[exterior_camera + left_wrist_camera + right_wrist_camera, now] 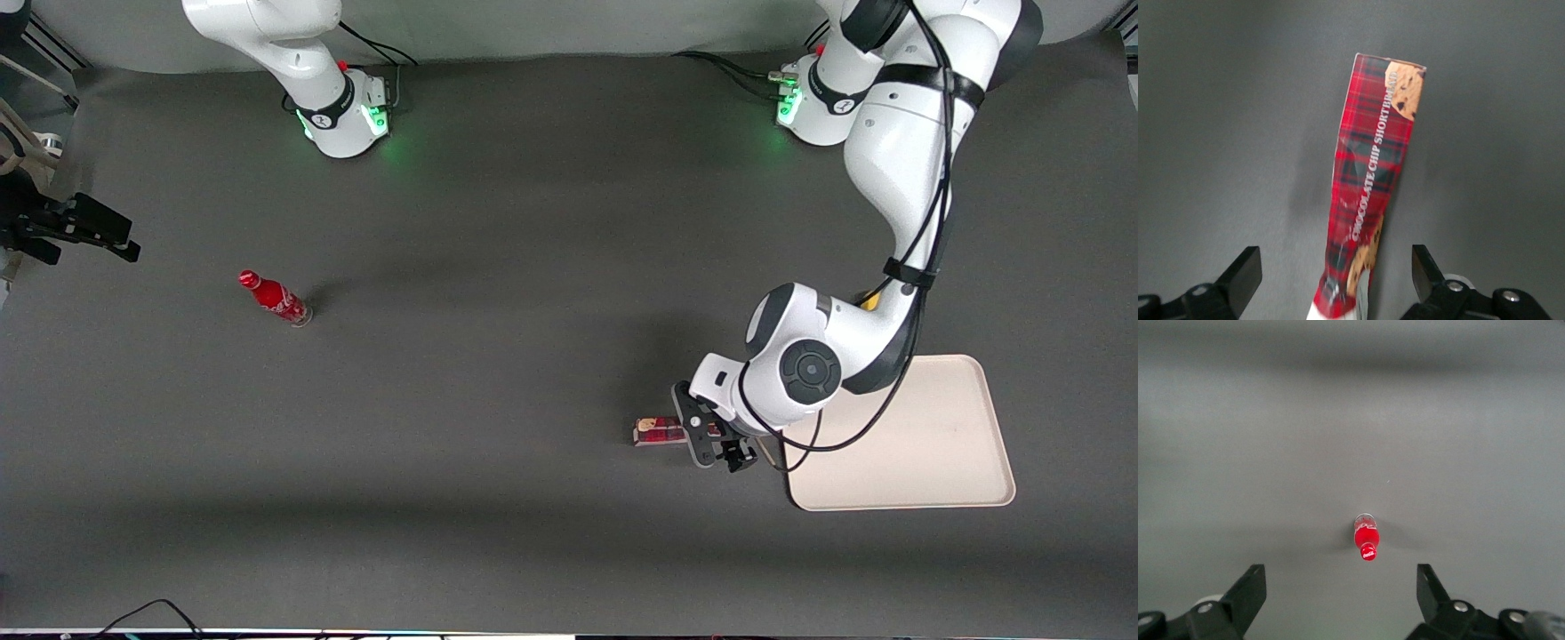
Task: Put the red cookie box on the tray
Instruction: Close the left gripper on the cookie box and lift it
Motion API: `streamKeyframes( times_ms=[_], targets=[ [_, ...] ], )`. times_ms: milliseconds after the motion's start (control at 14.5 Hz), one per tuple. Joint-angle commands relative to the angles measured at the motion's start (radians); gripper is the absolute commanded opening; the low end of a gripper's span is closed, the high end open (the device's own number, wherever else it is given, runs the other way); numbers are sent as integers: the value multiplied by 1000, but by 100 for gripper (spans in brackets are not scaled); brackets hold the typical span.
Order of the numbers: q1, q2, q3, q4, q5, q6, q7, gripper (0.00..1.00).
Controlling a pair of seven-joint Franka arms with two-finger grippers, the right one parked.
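The red cookie box [1371,193] is seen standing on its thin edge on the dark table [498,267], just beside the tray [933,444] on the side toward the parked arm's end, and apart from its rim. Because it stands edge-on, a narrow face is offered upward, which is judged to suit a grasp across its thickness. Red tartan covers the carton, the words CHOCOLATE CHIP SHORTBREAD are printed along it, cookie pictures are shown at both ends, and a white end lies nearest the wrist camera. A slight bend can be made out along its length in the wrist view. The gripper [711,436] is held over the end of the box that is closer to the tray; its jaws are spread wide, one finger [1238,277] on each side of the carton with clear gaps, so nothing is gripped yet. The tray lies bare and partly under the arm. A small red bottle [274,298] stands well apart, toward the parked arm's end.
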Motion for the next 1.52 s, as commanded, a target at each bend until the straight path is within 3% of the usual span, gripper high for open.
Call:
streamKeyframes(
  times_ms=[0,138,207,345,414,552,621,1034,1310,1448],
  targets=[
    [-15,27,4,-5,13,53,10,100],
    [-15,27,4,-18,19,62,2,95],
    [-13,29,6,-20,19,67,5,76],
    [-13,29,6,-22,21,67,-2,24],
    [-13,27,6,-32,24,76,-2,5],
    [-12,26,6,-52,31,116,-1,6],
    [-12,26,6,-60,33,119,1,0],
    [-7,1,6,-63,51,118,-2,0],
    [27,-80,6,-75,18,115,-102,0],
    [57,-166,6,-80,-72,83,-153,0]
  ],
)
